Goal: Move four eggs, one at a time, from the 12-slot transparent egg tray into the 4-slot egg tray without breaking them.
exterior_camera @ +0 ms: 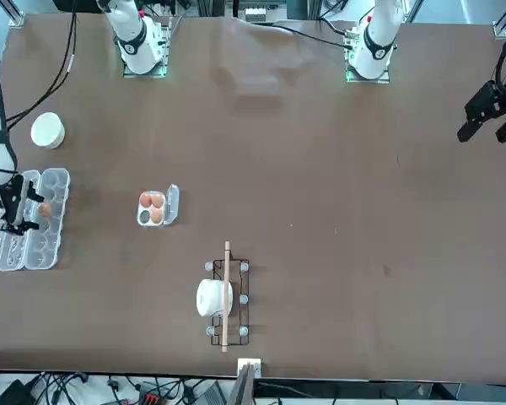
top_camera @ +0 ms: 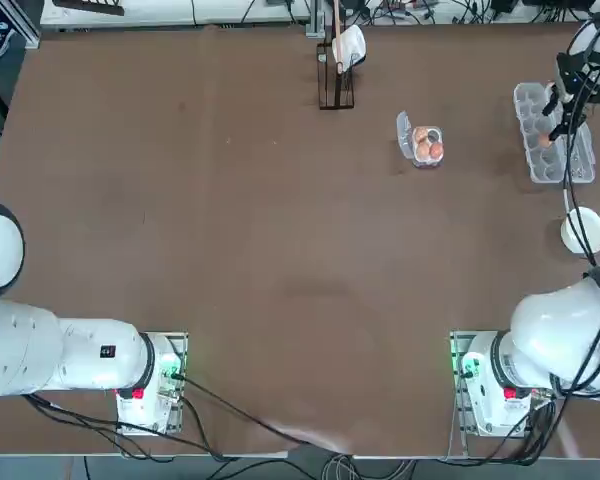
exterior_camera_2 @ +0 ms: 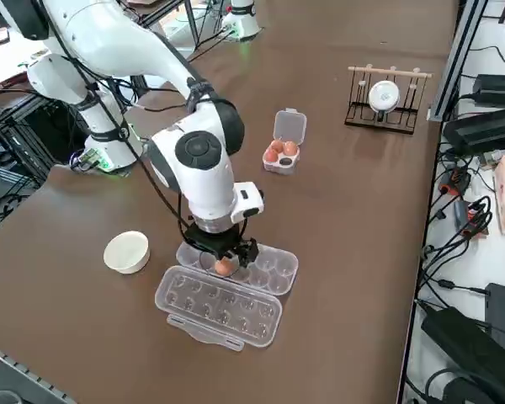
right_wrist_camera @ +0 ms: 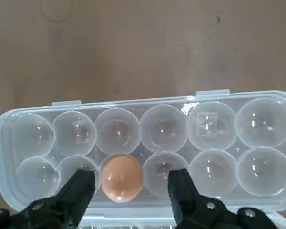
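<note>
Item 1, right claw (right_wrist_camera: 131,188): we find it low over the long clear egg tray (right_wrist_camera: 257,114), fingers (right_wrist_camera: 78,188) spread wide on either side of 1 egg (right_wrist_camera: 120,176), not visibly touching it.

Item 2, eggs: that 1 egg sits in a cup of the long tray's row nearer the claw; all other cups there are bare. 3 more eggs (top_camera: 427,143) fill the small 4-cup tray (top_camera: 426,145), 1 cup open, its lid flap (top_camera: 404,135) raised.

Item 3, surroundings: a white bowl (top_camera: 583,230) just beside the long tray's end; the long tray's lid (exterior_camera_2: 219,307) lies flat beside it; a wire rack (top_camera: 336,75) with a wooden rod and a white roll, well apart at the far edge. Nothing stands between the 2 trays.

Item 4, brown surface (top_camera: 230,230); cables and equipment crowd the room's edges.
</note>
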Robot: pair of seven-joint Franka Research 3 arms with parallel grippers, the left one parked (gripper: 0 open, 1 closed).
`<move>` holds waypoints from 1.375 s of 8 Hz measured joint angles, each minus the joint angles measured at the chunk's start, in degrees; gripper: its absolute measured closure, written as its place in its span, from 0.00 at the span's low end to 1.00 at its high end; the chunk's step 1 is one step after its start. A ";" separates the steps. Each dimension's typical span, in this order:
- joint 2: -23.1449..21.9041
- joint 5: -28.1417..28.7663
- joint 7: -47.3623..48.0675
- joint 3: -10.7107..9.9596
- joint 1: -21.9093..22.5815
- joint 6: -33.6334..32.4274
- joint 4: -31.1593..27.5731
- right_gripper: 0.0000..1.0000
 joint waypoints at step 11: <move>-0.45 0.14 -1.11 0.24 -1.48 5.12 -4.50 0.44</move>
